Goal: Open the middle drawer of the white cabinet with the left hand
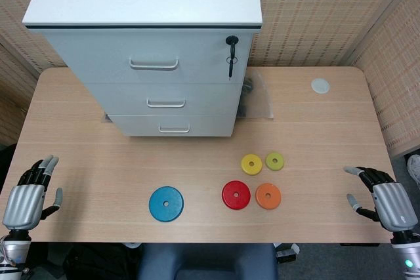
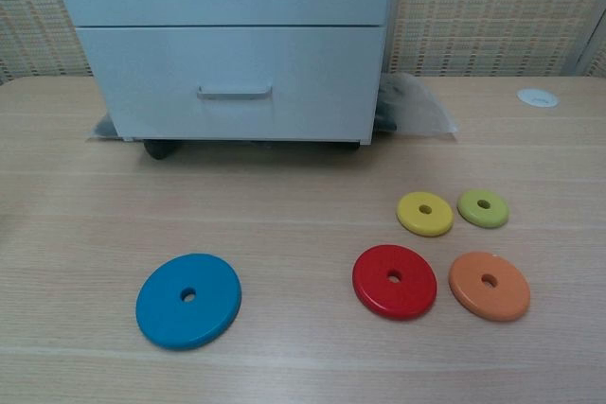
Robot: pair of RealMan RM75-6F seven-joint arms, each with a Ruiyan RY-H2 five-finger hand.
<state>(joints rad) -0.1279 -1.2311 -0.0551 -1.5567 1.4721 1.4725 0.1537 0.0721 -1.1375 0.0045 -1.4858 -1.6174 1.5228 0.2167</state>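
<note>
Woven walls back the table [image 1: 98, 155], white cabinet [image 1: 151, 37] at twelve o'clock, middle drawer [image 1: 166, 100] unopened; left hand [image 1: 27, 195] waits at eight, fingers apart, empty — everything's left to do.

No text, label, brand, number or sign can be read on anything.

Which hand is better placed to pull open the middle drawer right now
Left. The left hand rests open at the table's near left edge, on the same side as the cabinet; the middle drawer handle lies nearer it. The right hand sits far right, beyond the discs.
</note>
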